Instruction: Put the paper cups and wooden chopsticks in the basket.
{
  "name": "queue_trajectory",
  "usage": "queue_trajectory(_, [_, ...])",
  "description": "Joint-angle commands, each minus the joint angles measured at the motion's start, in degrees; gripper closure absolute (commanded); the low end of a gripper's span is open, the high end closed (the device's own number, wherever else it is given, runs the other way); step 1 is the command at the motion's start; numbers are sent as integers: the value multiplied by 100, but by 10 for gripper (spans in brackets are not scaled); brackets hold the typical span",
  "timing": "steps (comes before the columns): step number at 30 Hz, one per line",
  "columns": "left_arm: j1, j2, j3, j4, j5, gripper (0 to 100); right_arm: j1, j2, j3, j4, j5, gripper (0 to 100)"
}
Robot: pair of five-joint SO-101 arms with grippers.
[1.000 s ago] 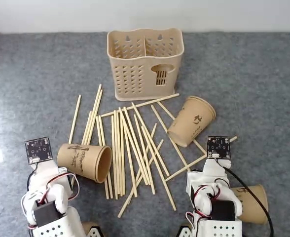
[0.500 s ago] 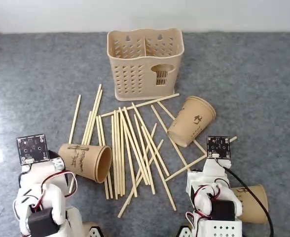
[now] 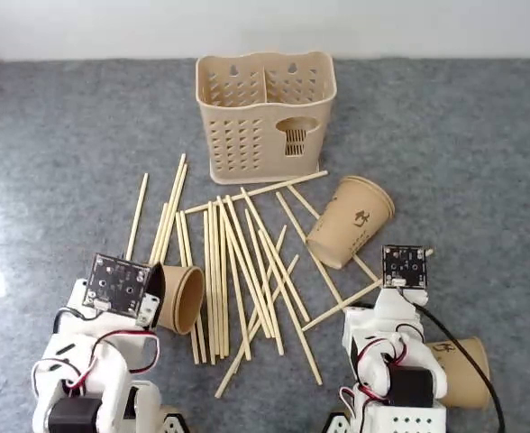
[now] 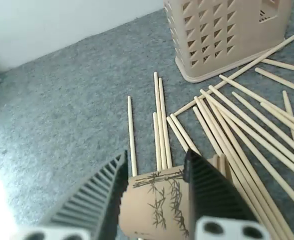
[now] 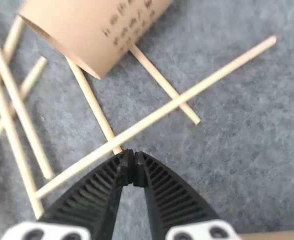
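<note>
Swung forward, left gripper (image 4: 156, 159) gapes astride the half-hidden paper cup (image 4: 156, 209); right gripper (image 5: 133, 162) pinched closed, empty.

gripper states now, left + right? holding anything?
Left gripper: open, straddling the paper cup that lies on its side.
Right gripper: shut, holding nothing.

You're looking at a left arm (image 3: 85, 383) and a right arm (image 3: 393, 374) wearing white plastic shells, each carrying a black motor and a square black circuit board (image 3: 118, 282). Red, white and black wires (image 3: 378, 352) are looping over the joints, and a thick black cable (image 3: 470, 359) is trailing from the right arm. The left claw (image 4: 155, 160) and right claw (image 5: 133, 157) are showing black ribbed fingers on white mounts.
</note>
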Motion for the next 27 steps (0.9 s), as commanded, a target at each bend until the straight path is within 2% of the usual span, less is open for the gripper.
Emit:
queue_trajectory(1, [44, -35, -338, 158, -387, 818, 84, -48, -703, 136, -35, 991])
queue_trajectory(7, [44, 396, -655, 246, -527, 818, 321, -40, -1758, 611, -35, 991])
queue_trajectory(11, [70, 1705, -1508, 589, -519, 818, 743, -31, -2198, 629, -18, 991])
queue_trajectory(15, [70, 3147, -2589, 1073, -484, 819, 831, 268, -2242, 629, 0, 991])
queue_trajectory(19, [70, 3991, -3284, 1319, -475, 819, 875, 1095, -2743, 822, 79, 991])
queue_trajectory(27, [44, 4114, -3389, 1354, -290, 819, 901, 3477, -4492, 1771, 404, 989])
